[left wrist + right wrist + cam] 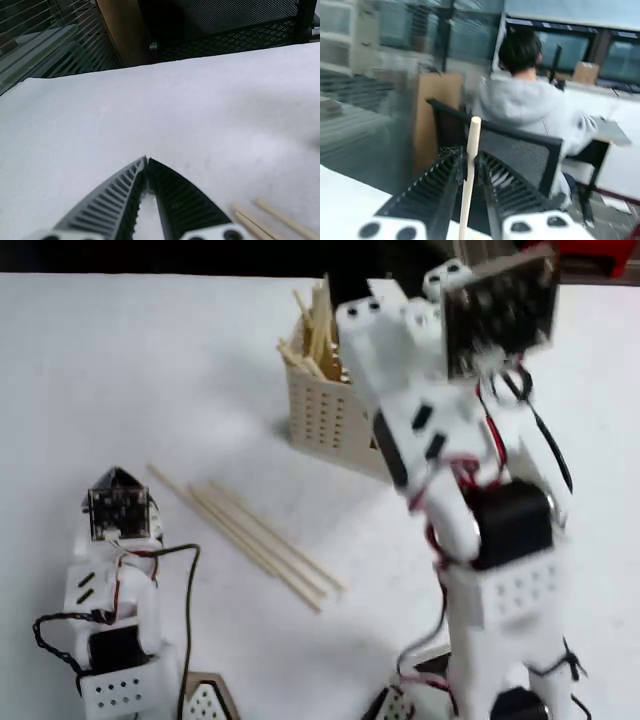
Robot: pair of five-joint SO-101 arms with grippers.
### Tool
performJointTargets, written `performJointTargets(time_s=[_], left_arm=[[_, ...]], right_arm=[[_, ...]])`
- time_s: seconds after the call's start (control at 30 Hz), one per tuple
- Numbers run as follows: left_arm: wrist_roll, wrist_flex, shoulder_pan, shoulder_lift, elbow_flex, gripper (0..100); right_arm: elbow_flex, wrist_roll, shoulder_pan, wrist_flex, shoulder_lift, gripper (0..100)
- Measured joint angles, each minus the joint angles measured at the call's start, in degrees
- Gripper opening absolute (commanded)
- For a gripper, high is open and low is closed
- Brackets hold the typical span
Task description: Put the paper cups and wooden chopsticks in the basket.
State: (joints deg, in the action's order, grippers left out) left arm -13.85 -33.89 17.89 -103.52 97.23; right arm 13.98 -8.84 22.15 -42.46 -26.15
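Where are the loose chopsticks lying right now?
High view: the loose chopsticks lie in a diagonal bunch on the white table, between the left arm and the basket.

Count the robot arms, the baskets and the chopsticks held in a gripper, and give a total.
White robot arms: 2
White perforated plastic basket: 1
Pale wooden chopstick held in the right gripper: 1
Total: 4
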Motion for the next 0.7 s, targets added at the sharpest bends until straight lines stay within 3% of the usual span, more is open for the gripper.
performJointTargets(time_s=[0.4,0.57,0.7], left_arm=[[0.0,0.0,0.0,0.0,0.0,3],[0.0,0.0,0.0,0.0,0.0,3],[0.0,0.0,0.0,0.0,0.0,3]], right_arm=[[0.0,0.0,-4.7,-3.0,14.2,2.9],[0.0,0.0,-4.7,-8.4,15.0,14.4],[0.0,0.0,-4.5,-12.3,13.8,15.5]])
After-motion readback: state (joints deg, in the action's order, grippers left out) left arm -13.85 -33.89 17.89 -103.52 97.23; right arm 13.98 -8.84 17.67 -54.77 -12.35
